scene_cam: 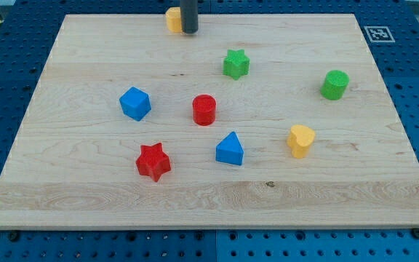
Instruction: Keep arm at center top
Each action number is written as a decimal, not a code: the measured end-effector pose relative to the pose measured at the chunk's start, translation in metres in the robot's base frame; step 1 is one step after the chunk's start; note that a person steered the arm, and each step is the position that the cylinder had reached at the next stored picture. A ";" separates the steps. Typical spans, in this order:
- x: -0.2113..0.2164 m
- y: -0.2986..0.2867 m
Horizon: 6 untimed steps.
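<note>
- At the view's top, near the middle of the board [86, 196], my tip [189, 31] rests on the wood, touching or just beside a yellow block [173, 19] on its left; I cannot tell whether they are in contact.
- I have no fingers to spread or close: I end in a plain dark rod, and it holds nothing.
- The place the task names, the centre of the top edge, is about where my tip stands, so I judge the task is mostly a matter of staying put.
- What could go wrong: any drift towards the view's left would shove the yellow block, and since it sits right at the board's top edge, a push upward could tip it off onto the blue perforated table [413, 87].
- A slide downward would carry me towards the green star [236, 64], the nearest block below.
- The others lie well apart from me: a green cylinder [334, 84], red cylinder [204, 110], blue cube [134, 103], red star [153, 161], blue triangle [230, 149] and a yellow heart-like block [301, 140].
- Pale, smooth-grained planks make up the board; the blocks look like matt, hard plastic or painted wood, light enough to skid easily.
- A small printed marker [377, 33] sits at the top right corner.
</note>
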<state>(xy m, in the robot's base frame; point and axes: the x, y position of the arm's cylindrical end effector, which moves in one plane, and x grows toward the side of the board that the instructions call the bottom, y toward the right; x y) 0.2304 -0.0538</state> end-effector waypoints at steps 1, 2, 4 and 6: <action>-0.009 -0.021; -0.009 -0.037; 0.011 -0.020; -0.016 0.036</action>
